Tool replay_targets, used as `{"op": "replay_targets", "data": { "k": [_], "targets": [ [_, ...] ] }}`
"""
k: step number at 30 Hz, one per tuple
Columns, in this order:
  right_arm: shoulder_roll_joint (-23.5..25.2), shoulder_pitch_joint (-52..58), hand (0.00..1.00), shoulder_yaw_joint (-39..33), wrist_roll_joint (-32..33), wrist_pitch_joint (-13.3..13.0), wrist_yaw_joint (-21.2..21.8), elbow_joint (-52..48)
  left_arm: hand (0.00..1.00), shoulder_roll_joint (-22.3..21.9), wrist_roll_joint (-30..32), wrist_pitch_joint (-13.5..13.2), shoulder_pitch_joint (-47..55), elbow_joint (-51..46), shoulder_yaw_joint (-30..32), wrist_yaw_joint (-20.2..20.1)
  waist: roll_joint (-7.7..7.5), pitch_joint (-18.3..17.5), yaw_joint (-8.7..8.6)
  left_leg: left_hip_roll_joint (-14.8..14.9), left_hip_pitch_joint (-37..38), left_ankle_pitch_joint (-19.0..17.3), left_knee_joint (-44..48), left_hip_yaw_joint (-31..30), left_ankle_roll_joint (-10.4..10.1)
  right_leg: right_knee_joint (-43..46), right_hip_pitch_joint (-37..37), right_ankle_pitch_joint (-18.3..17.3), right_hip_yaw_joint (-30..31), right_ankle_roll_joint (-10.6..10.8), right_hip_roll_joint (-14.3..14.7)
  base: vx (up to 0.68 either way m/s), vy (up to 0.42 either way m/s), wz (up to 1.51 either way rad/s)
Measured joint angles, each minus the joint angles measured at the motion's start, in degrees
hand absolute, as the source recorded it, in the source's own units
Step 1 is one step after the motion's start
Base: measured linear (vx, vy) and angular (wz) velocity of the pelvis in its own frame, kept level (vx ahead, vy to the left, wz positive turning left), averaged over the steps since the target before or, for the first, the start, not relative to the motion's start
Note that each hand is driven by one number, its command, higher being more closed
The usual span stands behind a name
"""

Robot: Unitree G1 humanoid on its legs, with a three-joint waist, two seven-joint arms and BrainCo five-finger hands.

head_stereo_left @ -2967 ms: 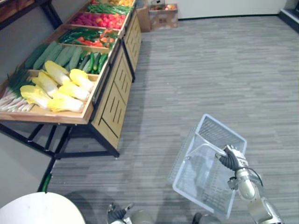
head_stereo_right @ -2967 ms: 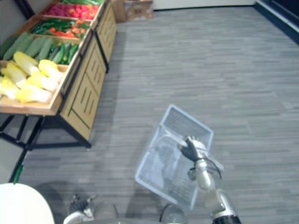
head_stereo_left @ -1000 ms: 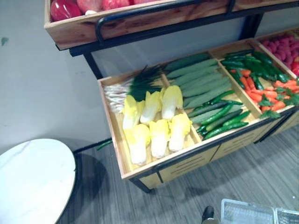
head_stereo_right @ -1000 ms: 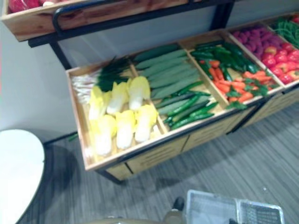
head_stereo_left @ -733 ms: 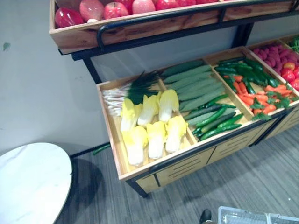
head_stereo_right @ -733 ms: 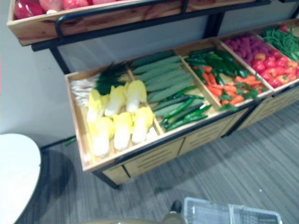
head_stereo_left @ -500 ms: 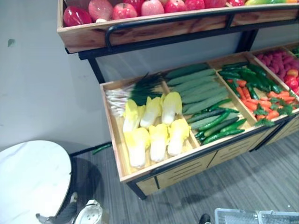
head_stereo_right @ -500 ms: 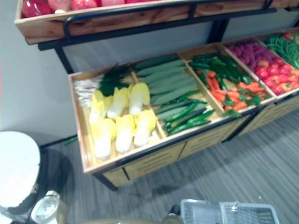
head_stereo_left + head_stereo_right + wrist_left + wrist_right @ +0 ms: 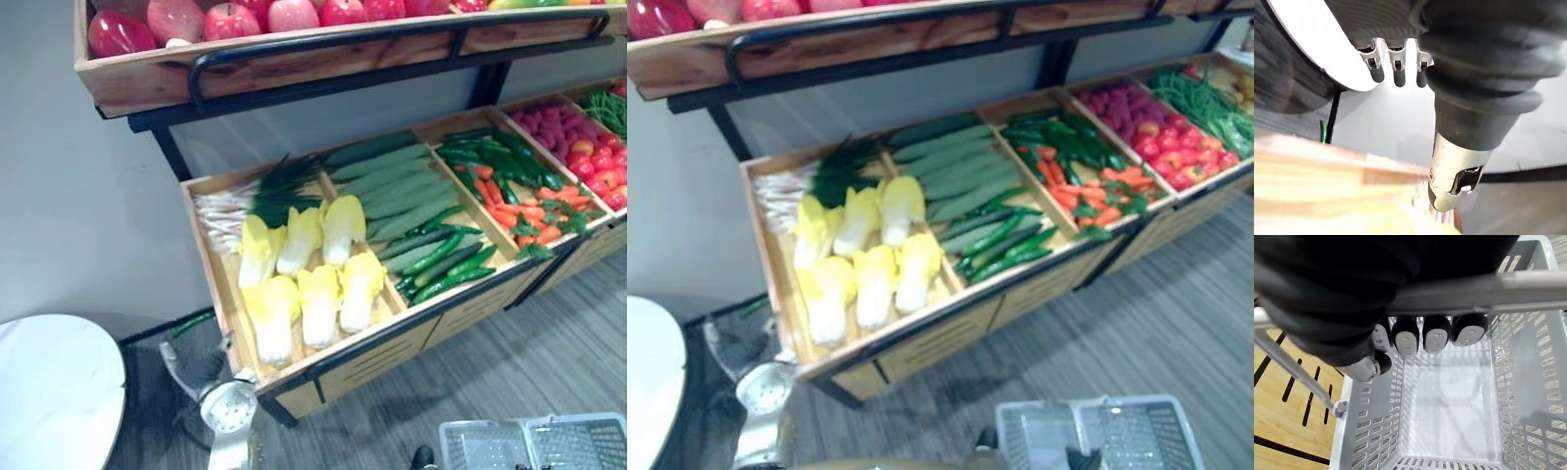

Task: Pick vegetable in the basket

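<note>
A: Reaching for a first vegetable is the step in hand, I'd judge. The left hand (image 9: 1453,171) hangs low with its fingers straight and loose, thumb apart, nothing in it.

B: What is nearest to it?

A: The front corner of the wooden crate (image 9: 304,364), just ahead of the fingertips. The yellow cabbages (image 9: 318,304) lie just past that edge, up and to the hand's right. The cucumbers (image 9: 392,186) are farther right, well apart from it.

B: And the basket?

A: The basket (image 9: 1528,382) hangs from the right hand (image 9: 1436,335), whose fingers are curled round its handle (image 9: 1474,291). It is empty, so nothing is picked yet.

B: The next move?

A: Raise the left hand over the crate's edge, settle on the nearest cabbage and close round it. Then comes a long carry rightward to the basket.
</note>
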Motion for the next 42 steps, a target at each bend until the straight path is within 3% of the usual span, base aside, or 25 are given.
{"op": "replay_targets", "data": {
  "k": [7,10,16,22,42],
  "targets": [
    [-1.84,0.13,1.0,1.15,-0.01,-0.01,1.59,-1.19,0.0,0.04,-0.02,0.45,-2.91,0.13,-1.37,-2.37,1.09,0.27,-0.47,-0.02,0.07,-0.95,0.84,1.71,-0.03,0.0,-0.88,0.04,1.9,0.06,0.19,0.01,0.0,-0.15],
    [-1.84,0.06,1.0,1.67,-0.67,-0.02,1.72,-1.6,0.0,0.01,-0.35,0.56,-4.08,0.68,-0.71,-1.6,1.13,0.24,-1.55,0.13,0.2,-1.1,0.82,1.94,-0.21,0.0,-0.89,0.04,2.07,0.06,0.39,0.0,-0.007,-0.02],
    [-1.82,0.52,1.0,3.63,-2.19,-0.12,1.72,-3.26,0.0,-0.14,-0.85,1.3,-6.24,3.64,0.0,2.63,1.1,0.25,-1.68,0.22,0.29,-1.25,0.83,3.2,-0.39,0.0,-1.69,0.24,3.29,-0.02,0.76,0.0,-0.018,-0.11],
    [-1.88,0.79,1.0,4.63,-2.22,-1.21,1.67,-3.33,0.0,-0.21,-0.84,1.63,-6.41,6.26,0.93,3.76,1.05,0.29,-1.68,0.21,0.28,-1.24,0.83,3.18,-0.39,-0.02,-1.71,0.24,3.28,-0.02,0.74,0.0,0.0,0.0],
    [-1.57,0.86,1.0,6.67,-2.19,-1.59,1.09,-3.34,0.0,-0.13,-0.69,3.19,-6.29,10.51,-0.9,2.24,0.6,0.57,-1.72,0.34,0.47,-1.36,0.73,3.7,-0.55,-0.31,-1.84,0.29,3.72,0.05,0.96,0.0,-0.005,0.0]
  ]
}}
